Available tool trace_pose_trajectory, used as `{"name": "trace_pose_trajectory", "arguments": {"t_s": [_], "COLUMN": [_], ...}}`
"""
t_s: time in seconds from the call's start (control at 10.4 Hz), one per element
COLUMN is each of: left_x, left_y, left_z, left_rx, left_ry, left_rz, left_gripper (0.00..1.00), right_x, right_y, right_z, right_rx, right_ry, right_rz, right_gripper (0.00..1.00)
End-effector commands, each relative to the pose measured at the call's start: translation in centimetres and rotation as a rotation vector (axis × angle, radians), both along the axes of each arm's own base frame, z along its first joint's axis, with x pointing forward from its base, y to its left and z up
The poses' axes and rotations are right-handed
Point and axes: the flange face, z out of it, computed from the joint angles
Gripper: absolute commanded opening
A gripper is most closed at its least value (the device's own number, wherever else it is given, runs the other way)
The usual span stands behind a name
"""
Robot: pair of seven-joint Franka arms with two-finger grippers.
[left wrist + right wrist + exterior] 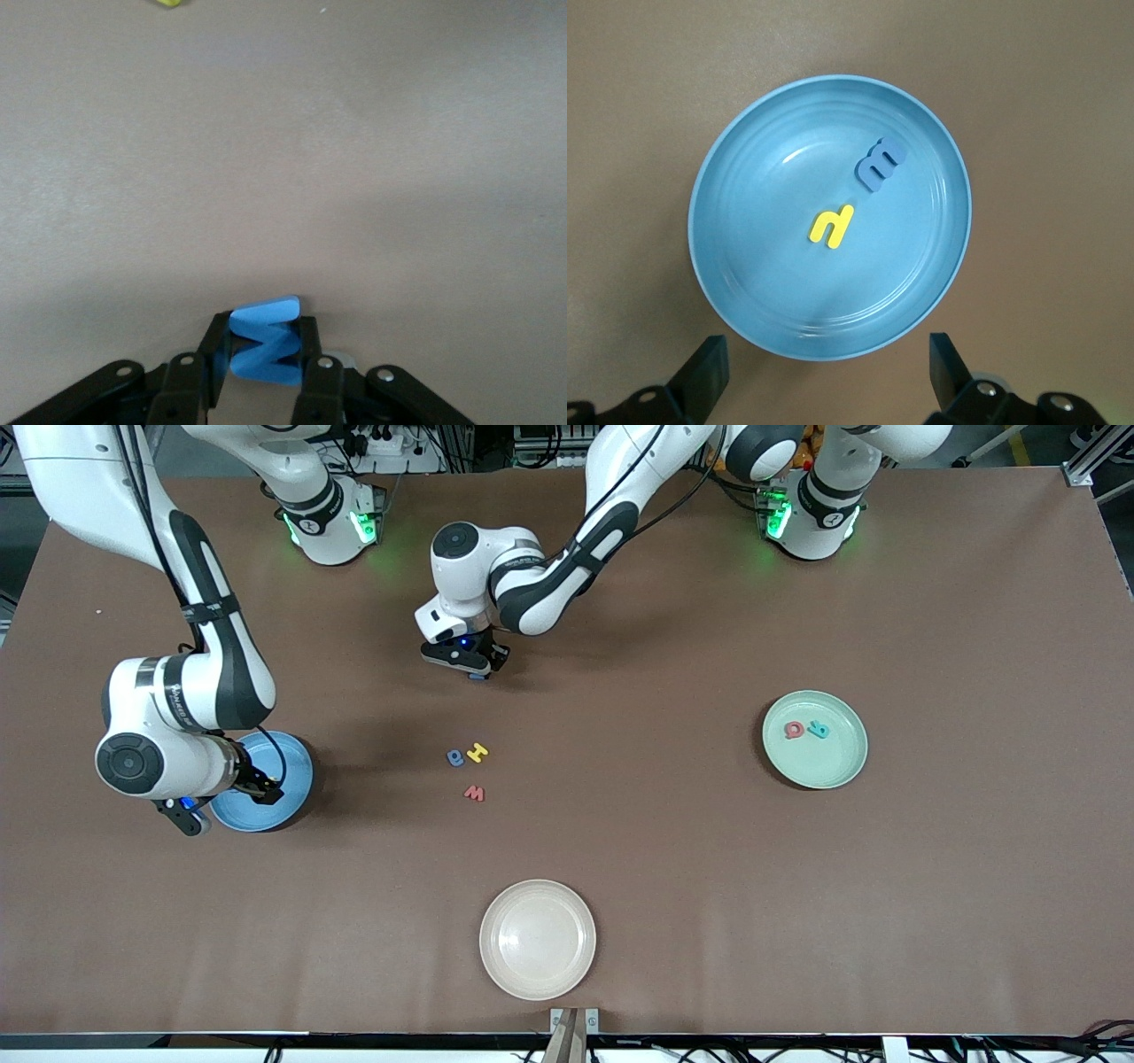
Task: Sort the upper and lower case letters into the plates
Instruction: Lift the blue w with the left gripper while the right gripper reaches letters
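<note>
Left end effector [478, 671], upper centre of the front frame, pinches a blue letter [263, 343] at the surface. Mint plate [815, 740] lies far off at frame right. Right end effector [824, 372] hangs wide open, empty, over the blue plate [744, 292].

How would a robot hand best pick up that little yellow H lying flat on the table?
Judging by its pose, come straight down from above and pinch the yellow H across its two uprights. It lies flat, so only its thin outer edges offer grip. The blue letter sits close beside it, so one finger must slip between them.
</note>
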Motion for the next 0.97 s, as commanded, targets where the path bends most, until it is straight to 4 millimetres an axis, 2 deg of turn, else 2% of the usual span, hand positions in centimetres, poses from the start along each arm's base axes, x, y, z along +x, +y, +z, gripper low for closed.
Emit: {"name": "trace_pose_trajectory", "arguments": {"t_s": [0.0, 0.1, 0.29, 0.39, 0.58, 0.68, 0.87], "left_x": [2.0, 4.0, 6.3, 8.9, 13.9, 16.3, 19.4], "left_y": [1.8, 3.1, 5.4, 7.7, 13.1, 16.6, 23.3], "left_z": [1.7, 3.0, 5.3, 7.1, 10.4, 12.4, 14.1], "left_rx": [0.063, 0.093, 0.163, 0.181, 0.232, 0.244, 0.246], "left_ry": [0.038, 0.057, 0.108, 0.147, 0.245, 0.268, 0.310], "left_rz": [0.042, 0.050, 0.023, 0.013, -0.045, -0.065, -0.177], "left_gripper": [0.00, 0.00, 0.00, 0.00, 0.00, 0.00, 0.00], "right_x": [0.1, 0.2, 0.9, 1.3, 2.0, 2.1, 2.0], "right_y": [0.3, 1.8, 4.4, 6.6, 11.3, 14.2, 19.9], "right_z": [0.8, 1.1, 1.1, 0.9, 0.1, -0.6, -1.8], "right_rx": [0.001, 0.004, -0.002, 0.000, 0.008, 0.014, 0.113], "right_ry": [-0.006, -0.015, -0.039, -0.051, -0.086, -0.130, -0.170], "right_rz": [0.004, 0.016, 0.001, 0.003, 0.041, 0.039, 0.022], "right_gripper": [1.00, 1.00, 1.00, 1.00, 1.00, 1.00, 1.00]}}
